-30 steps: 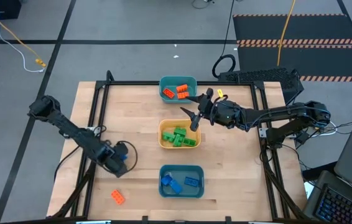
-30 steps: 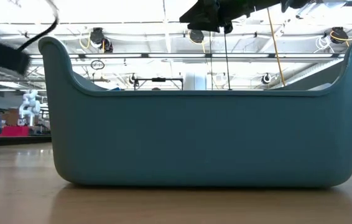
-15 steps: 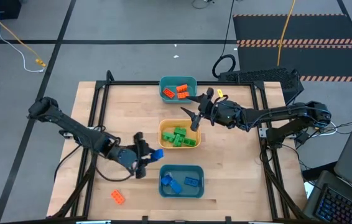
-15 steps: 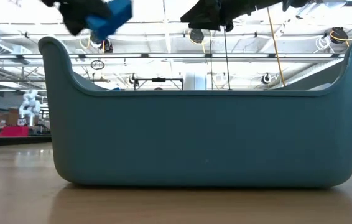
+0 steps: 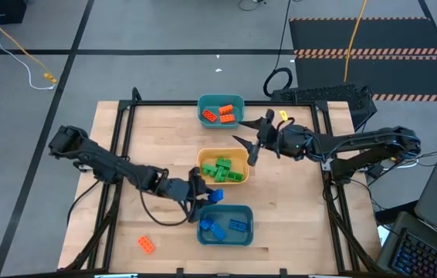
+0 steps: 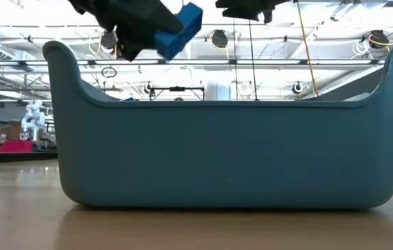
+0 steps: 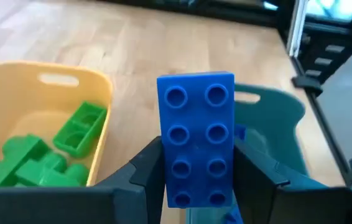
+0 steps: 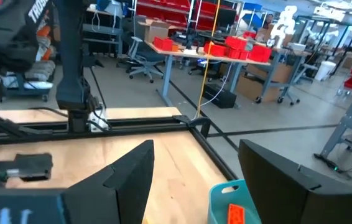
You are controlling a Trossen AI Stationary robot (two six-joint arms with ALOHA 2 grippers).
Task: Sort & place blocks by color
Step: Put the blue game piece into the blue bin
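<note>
My left gripper is shut on a blue studded block, raised above the table beside the left rim of the near teal bin, which holds three blue blocks. The block shows above that bin's wall in the low view. A yellow bin holds green blocks; the far teal bin holds orange blocks. One orange block lies flat on the table near the left front. My right gripper hangs open over the yellow bin's right rim, holding nothing. My left gripper pinches the blue block between its two fingers, which press its two long sides near the end closest to the wrist. The fingers lie along the block, slanting down from the table's left. The block is lifted clear, studs facing the wrist camera.
Three bins stand in a row down the table's middle. A black frame rail runs around the tabletop. Bare wood lies on both sides of the bins. Beyond the table are cables, a black mat and a laptop at right.
My left gripper has swept from the table's left side toward the near teal bin, carrying the blue block, and has risen above the bin's wall. My right gripper has drifted slightly toward the right and stayed open.
</note>
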